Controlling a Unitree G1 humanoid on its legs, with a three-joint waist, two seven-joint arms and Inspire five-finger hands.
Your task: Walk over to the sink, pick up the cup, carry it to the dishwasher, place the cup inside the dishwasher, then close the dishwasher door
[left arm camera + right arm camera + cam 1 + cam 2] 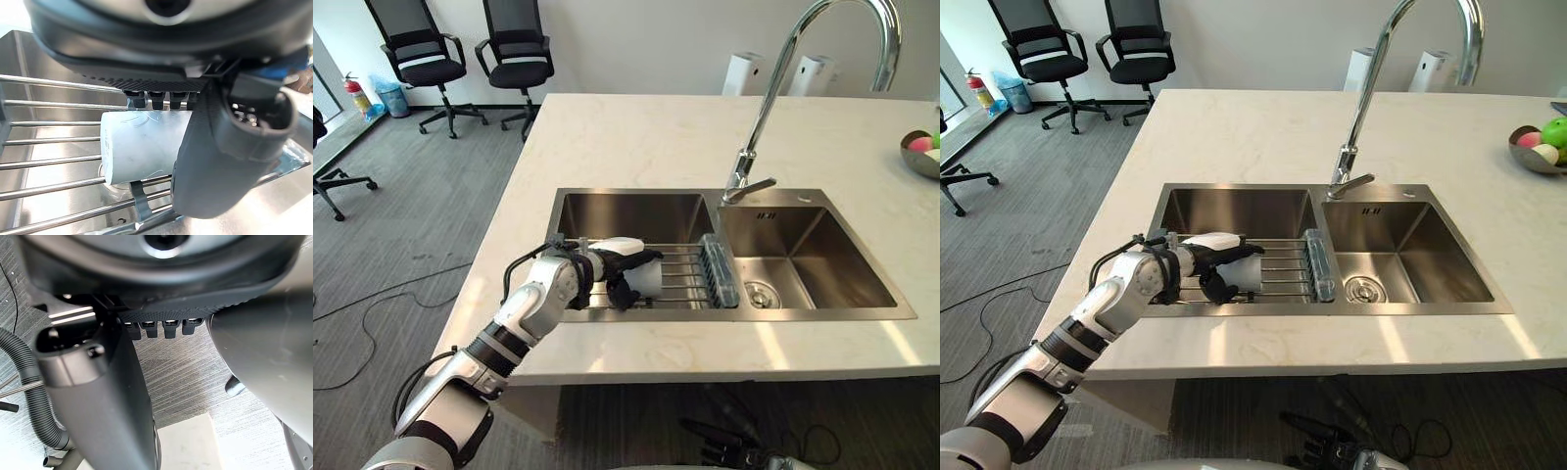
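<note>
A white cup (649,280) lies on its side on a wire rack (687,285) across the left basin of the steel sink (636,194). My left hand (619,262) reaches in from the lower left and is open around it: fingers over the top, thumb under the near side. In the left wrist view the cup (142,144) sits between the finger row and the thumb (220,161), resting on the rack bars. My right hand (98,396) hangs over grey carpet with straight fingers, holding nothing.
A tall curved faucet (773,98) stands between the two basins. A bluish translucent holder (719,270) sits at the rack's right end. A fruit bowl (1538,147) is at the counter's far right. Two office chairs (426,54) stand beyond the counter's left side.
</note>
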